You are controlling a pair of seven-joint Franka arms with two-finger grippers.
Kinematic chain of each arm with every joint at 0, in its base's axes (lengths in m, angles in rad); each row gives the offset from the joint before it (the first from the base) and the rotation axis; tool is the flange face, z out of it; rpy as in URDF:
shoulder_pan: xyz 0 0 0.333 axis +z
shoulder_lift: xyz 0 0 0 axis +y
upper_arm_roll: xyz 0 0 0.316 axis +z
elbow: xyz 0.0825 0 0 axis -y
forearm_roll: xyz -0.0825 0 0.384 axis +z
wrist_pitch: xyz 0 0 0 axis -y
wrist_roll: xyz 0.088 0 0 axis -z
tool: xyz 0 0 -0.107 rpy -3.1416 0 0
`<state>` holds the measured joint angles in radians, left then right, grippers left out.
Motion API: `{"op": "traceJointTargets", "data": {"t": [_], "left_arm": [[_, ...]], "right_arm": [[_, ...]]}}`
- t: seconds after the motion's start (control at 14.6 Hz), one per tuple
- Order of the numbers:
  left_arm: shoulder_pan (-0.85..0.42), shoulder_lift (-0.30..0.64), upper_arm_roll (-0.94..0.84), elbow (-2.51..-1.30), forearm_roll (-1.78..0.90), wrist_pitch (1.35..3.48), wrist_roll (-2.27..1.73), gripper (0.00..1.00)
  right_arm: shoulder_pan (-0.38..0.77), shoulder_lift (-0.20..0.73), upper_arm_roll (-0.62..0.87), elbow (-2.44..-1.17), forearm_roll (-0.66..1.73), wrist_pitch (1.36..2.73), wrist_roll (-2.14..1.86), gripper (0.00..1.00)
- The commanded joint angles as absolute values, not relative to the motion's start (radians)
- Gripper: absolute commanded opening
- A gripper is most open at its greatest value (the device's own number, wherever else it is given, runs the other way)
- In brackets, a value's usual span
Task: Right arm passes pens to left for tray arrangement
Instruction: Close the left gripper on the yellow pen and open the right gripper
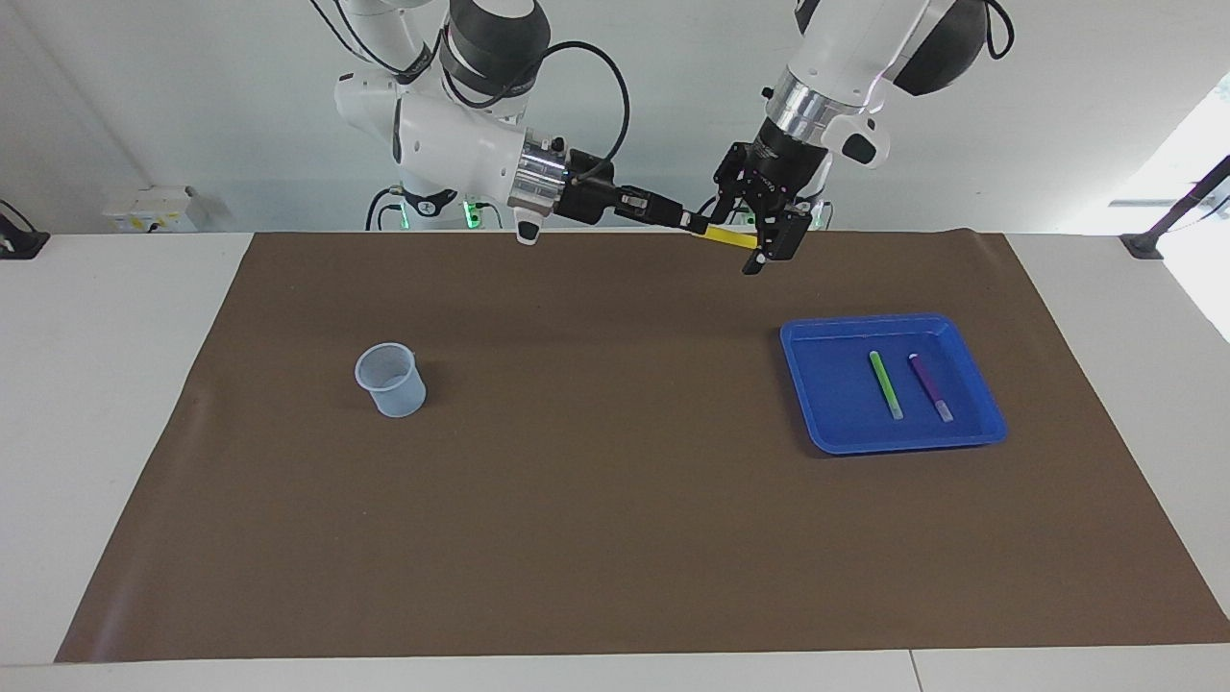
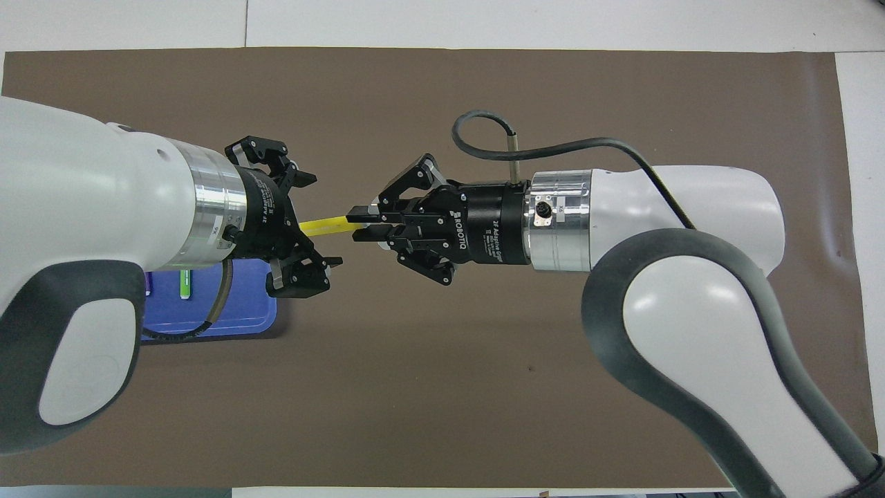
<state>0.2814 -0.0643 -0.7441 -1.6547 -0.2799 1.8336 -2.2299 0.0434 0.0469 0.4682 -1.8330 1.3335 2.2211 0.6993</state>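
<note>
Worktop (image 1: 115, 404): white surface, covered across most of its width by a brown mat (image 1: 596, 500), lying flat with faint creases at its ends. Plain pale wall at the robots' end; a bright window patch at the left arm's end of the room.

Toward the right arm's end of the mat: small translucent bluish cup (image 1: 391, 380), upright, alone.

Right hand (image 1: 688, 222) is raised over the middle of the mat, arm stretched level, black cable looping to its wrist. Its fingers are pressed together on one end of the yellow pen (image 1: 728, 236), which juts out level toward the left hand.

Left hand (image 1: 759, 240) hangs beside it, fingers spread wide with the pen's free end between them. Overhead view shows gaps on both sides of the pen; no contact visible.

Blue tray (image 1: 826, 423) sits on the mat toward the left arm's end. In it the green pen (image 1: 885, 383) and purple pen (image 1: 930, 386) lie side by side, roughly parallel, apart, pale tips pointing away from the robots.
</note>
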Motion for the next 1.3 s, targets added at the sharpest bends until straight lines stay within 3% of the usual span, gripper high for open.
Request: {"op": "traceJointTargets", "data": {"t": [0.0,0.14,0.27,0.55,0.62,1.03,1.16,1.23], "left_arm": [[0.287,-0.097,-0.738,-1.663,-0.270,1.833,-2.238,1.00],[0.287,-0.100,-0.738,-1.670,-0.270,1.835,-2.234,0.98],[0.287,-0.100,-0.738,-1.672,-0.270,1.835,-2.229,0.89],[0.287,-0.100,-0.736,-1.674,-0.270,1.833,-2.227,0.40],[0.288,-0.100,-0.736,-1.672,-0.270,1.832,-2.221,0.33],[0.290,-0.107,-0.719,-1.666,-0.270,1.802,-2.194,0.32],[0.290,-0.106,-0.719,-1.666,-0.268,1.804,-2.191,0.00],[0.287,-0.107,-0.719,-1.666,-0.268,1.809,-2.165,0.00]], "right_arm": [[0.037,0.049,0.482,-1.827,1.333,2.244,0.713,0.00],[0.038,0.049,0.489,-1.827,1.330,2.259,0.704,0.00],[0.041,0.051,0.495,-1.827,1.324,2.267,0.704,0.00],[0.043,0.051,0.495,-1.827,1.324,2.269,0.707,0.00],[0.043,0.051,0.495,-1.827,1.324,2.267,0.706,0.00],[0.043,0.051,0.495,-1.825,1.322,2.269,0.707,0.00],[0.043,0.051,0.495,-1.825,1.322,2.269,0.712,0.00],[0.043,0.051,0.495,-1.825,1.322,2.269,0.712,0.00]]}}
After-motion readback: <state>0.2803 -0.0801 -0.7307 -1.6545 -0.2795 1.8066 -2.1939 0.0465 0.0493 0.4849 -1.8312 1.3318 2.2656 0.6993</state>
